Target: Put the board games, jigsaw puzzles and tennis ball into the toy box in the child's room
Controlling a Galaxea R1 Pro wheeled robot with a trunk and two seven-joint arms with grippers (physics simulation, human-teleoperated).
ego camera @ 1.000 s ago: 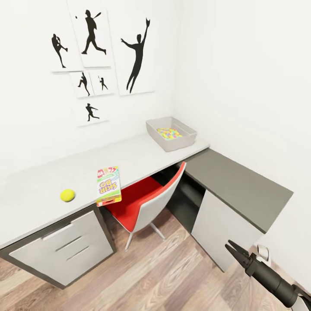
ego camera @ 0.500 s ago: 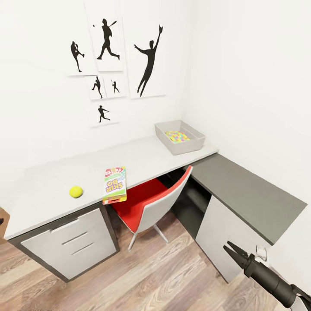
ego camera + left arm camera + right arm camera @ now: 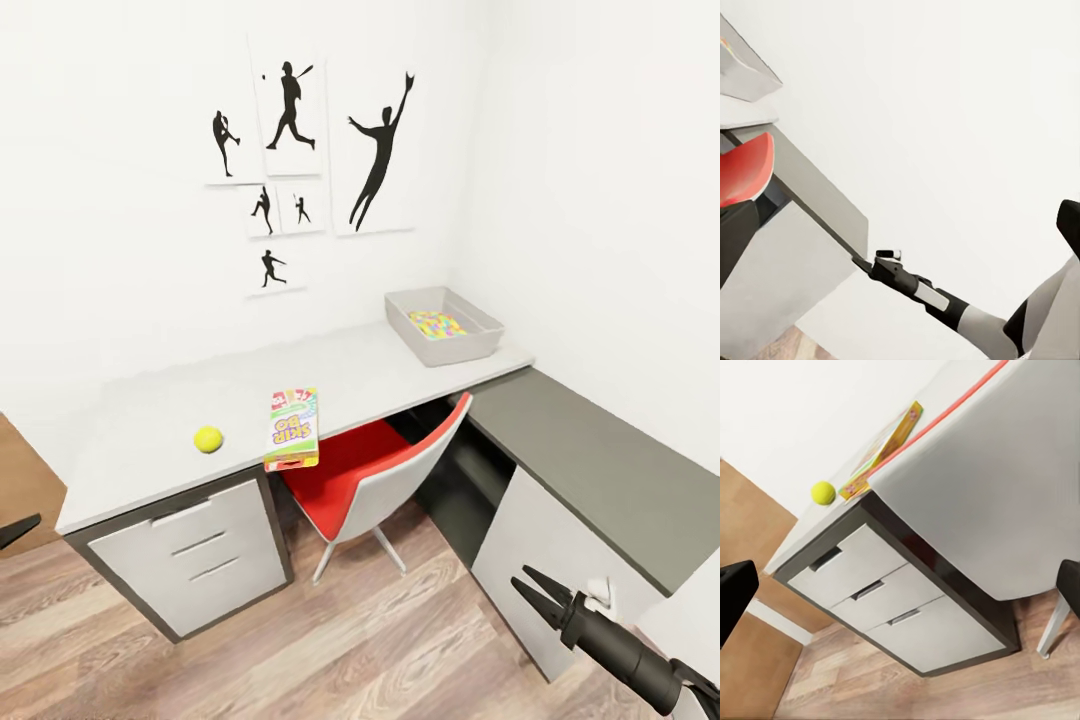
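The long pale grey counter (image 3: pixel 340 375) carries what is left to collect. A flat green-and-white board game box with a red band (image 3: pixel 292 428) lies at the counter's front edge, its near end overhanging slightly above the red-seated chair (image 3: pixel 370 480). A small yellow tennis ball (image 3: pixel 208 438) sits just beside the box, nearer the counter's drawer end. The shallow light grey toy box with sloping sides (image 3: pixel 443 326) stands at the far corner by the wall, with the multicoloured jigsaw puzzle pieces (image 3: pixel 437 324) already inside.

The right gripper (image 3: pixel 532 592) hangs low, well apart from the counter, jaws spread wide and empty. I cannot tell how the left gripper stands.

The robot seems to be approaching. It would do well to come close to the front edge and take the game box by its overhanging end, without nudging it off or setting the ball rolling.
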